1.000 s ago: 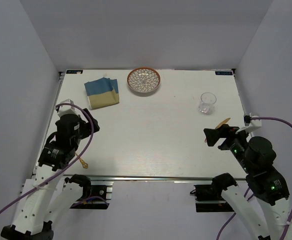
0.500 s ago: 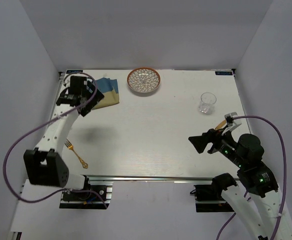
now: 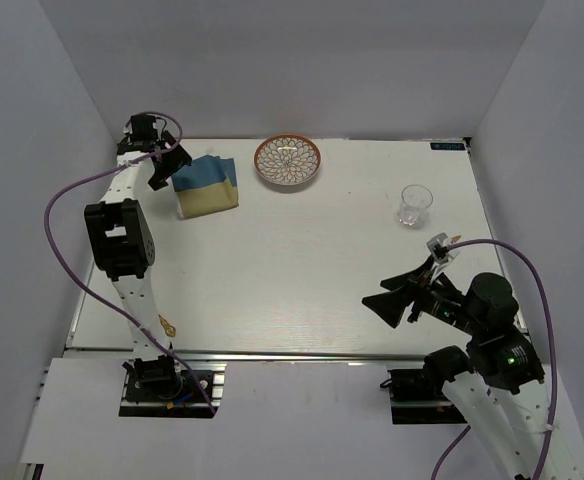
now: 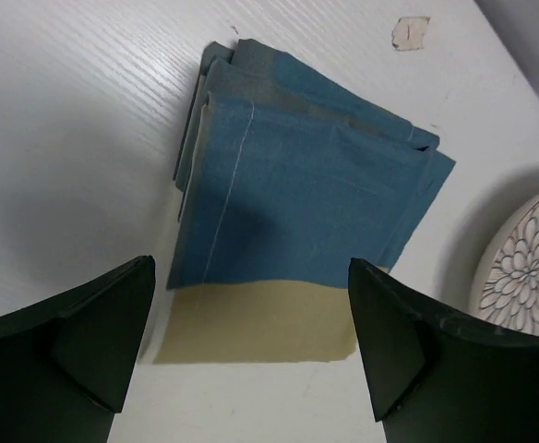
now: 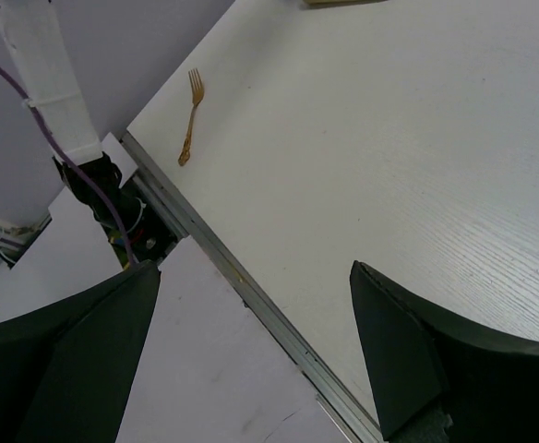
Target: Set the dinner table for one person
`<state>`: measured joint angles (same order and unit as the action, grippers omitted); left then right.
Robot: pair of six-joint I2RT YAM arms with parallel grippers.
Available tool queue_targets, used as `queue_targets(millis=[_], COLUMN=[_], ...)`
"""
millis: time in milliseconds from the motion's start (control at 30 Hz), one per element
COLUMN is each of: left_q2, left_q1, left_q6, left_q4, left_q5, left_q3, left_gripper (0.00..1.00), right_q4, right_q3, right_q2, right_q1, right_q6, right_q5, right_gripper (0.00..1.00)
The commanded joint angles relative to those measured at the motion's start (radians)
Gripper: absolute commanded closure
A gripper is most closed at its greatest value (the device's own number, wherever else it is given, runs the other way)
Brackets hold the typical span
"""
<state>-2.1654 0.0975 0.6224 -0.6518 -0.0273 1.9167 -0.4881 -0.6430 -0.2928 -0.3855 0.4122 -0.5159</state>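
Top external: corner label (image 3: 448,146) on dinner table (image 3: 312,260) is unreadably small.

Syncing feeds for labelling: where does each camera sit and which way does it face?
Top external: high behind the arms, looking down on the dinner table; both arms, left gripper and right gripper, show.
Left wrist: above the far left corner, looking down at the folded placemat between its open fingers.
Right wrist: faces left along the table's near edge toward the fork, between its open fingers.
Shared: top external and left wrist both show placemat and plate.
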Motion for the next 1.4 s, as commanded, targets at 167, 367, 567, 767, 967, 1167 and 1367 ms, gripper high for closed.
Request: queue_targets(millis=[167,367,567,767,967,1167,1367], left_q2=[-0.053,-0.177,-0.217,-0.088,0.088,0.359,0.570], left_q1=[0.068,0.090,0.090,0.090,0.070,0.039,-0.016], left_q6=[-0.184,-0.178,-0.156,-0.127,-0.081,0.074,0.214], left_q4=[0.141,0.168,0.265,0.377,0.435,0.643,0.869], left_q5=[0.160,0.305,0.427,0.518,0.492,0.540,0.622], left_q3=[0.044,0.128,0.122,-0.011,-0.158,-0.507,-0.801], left_gripper=[0.04,0.12,0.54,0.92,0.94,0.94,0.93], right_q4=[0.137,0.144,0.135,0.164,0.207,0.207,0.201], right_q3=[0.100,0.095,0.089,0.120,0.134,0.126,0.115], right_q2=[0.017,-0.002,0.000,0.003,-0.006,-0.026,-0.043], right_q1=[0.002,0.000,0.000,0.002,0.002,0.002,0.002], right_q6=[0.062,0.051,0.050,0.076,0.096,0.082,0.066], right_q5=[-0.113,-0.105,-0.105,-0.110,-0.130,-0.108,-0.082], right_gripper=[0.11,0.11,0.11,0.11,0.11,0.11,0.11])
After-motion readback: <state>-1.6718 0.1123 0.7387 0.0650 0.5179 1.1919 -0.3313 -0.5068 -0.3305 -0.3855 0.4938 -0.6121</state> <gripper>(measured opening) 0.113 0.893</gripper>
